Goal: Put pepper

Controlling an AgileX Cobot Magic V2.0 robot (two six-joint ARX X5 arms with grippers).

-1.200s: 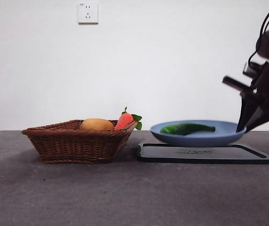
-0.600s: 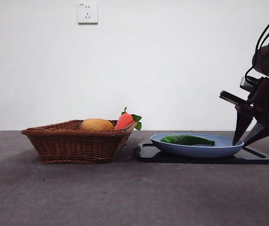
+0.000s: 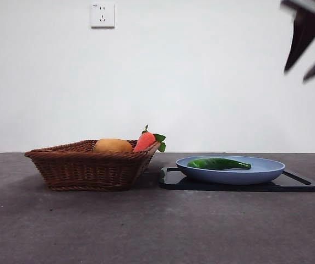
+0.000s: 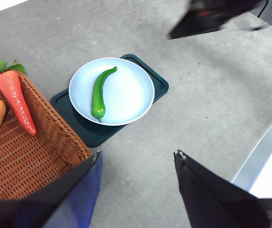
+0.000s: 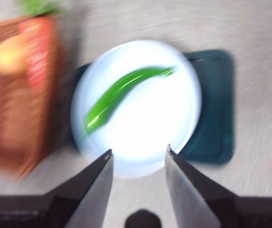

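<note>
Front camera low, table-level, both wrist cameras overhead, sharing plate (image 4: 140, 76)

The pepper (image 4: 98, 93) is showing a smooth, glossy green skin that is catching a highlight. The plate (image 4: 138, 90) under it is looking like smooth pale-blue plastic or glazed ware with a soft sheen. The tray (image 3: 300, 184) beneath is appearing as dark, matt plastic. The basket (image 3: 80, 170) is showing rough brown woven wicker. The surface (image 3: 146, 231) is looking matt, grey and faintly speckled. The right gripper's (image 5: 138, 152) fingers (image 5: 95, 185) are appearing as smooth black plastic.
</note>
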